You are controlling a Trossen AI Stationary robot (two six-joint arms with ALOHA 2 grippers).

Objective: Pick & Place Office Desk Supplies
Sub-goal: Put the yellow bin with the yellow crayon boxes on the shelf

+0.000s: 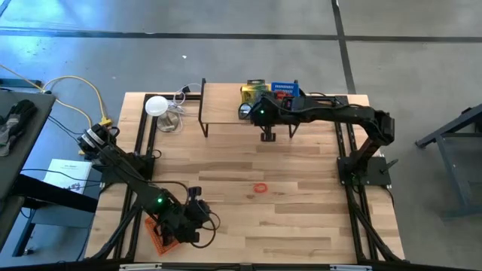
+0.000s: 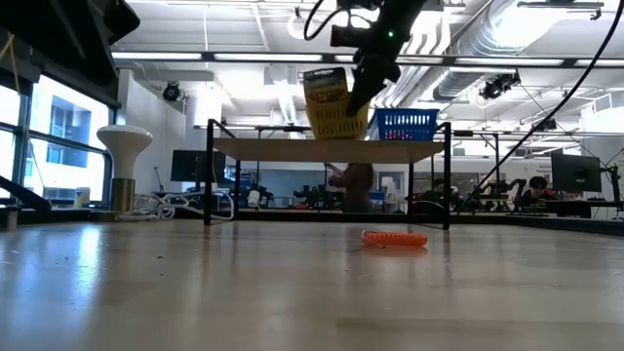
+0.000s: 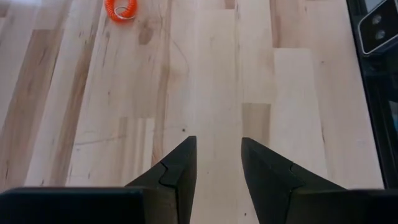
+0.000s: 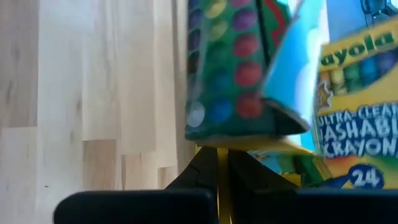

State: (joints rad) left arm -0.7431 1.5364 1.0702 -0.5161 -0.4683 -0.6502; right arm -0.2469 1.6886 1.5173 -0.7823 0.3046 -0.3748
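One orange coil (image 1: 260,187) spotted mid-tabletop, untouched. Saw right gripper (image 4: 219,152) pinched shut, seemingly on yellow basket (image 2: 336,112) rim at far edge; feared a tilt spilling the crayon box (image 4: 357,124). Found left gripper (image 3: 217,152) half-parted, empty, near-left corner.

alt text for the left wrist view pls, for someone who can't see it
The left gripper hangs over the bare light wood table, its two dark fingers parted with nothing between them. Farther off on the table lies a small orange coiled loop, cut off by the picture's edge.
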